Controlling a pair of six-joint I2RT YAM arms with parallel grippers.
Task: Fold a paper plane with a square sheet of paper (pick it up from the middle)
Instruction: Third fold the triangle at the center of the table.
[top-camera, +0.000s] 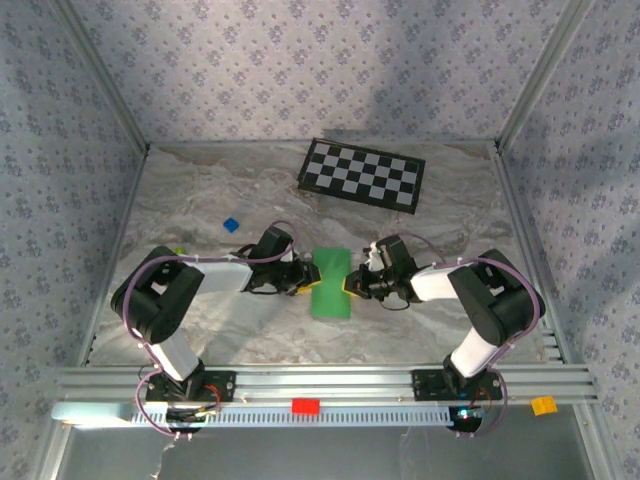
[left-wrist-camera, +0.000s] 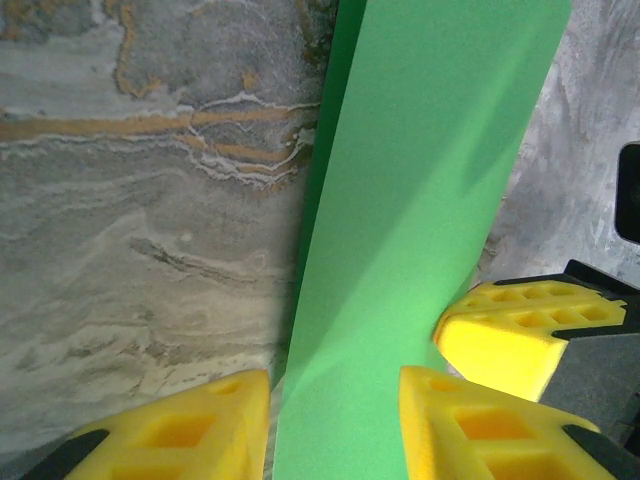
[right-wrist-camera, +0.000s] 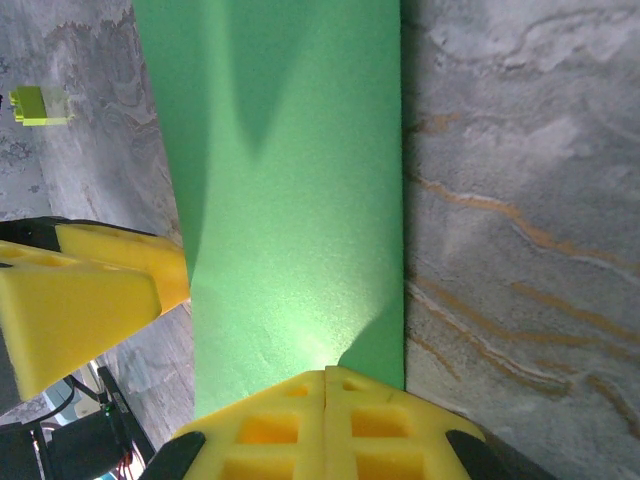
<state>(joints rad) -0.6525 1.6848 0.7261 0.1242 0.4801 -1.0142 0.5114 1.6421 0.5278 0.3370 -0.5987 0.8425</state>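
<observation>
The square sheet of paper is bright green and folded into a long narrow band, lying mid-table between the two arms. My left gripper is at its left edge. In the left wrist view its yellow fingers stand apart with the green band between them and a gap on the left side. My right gripper is at the right edge. In the right wrist view its fingers are pressed together, and the paper runs in under their tips. The paper plane is out of view.
A black-and-white checkerboard lies at the back of the marble table. A tiny blue block sits behind the left arm, and a yellow-green block at the far left, by the same arm. Red and orange blocks rest on the front rail.
</observation>
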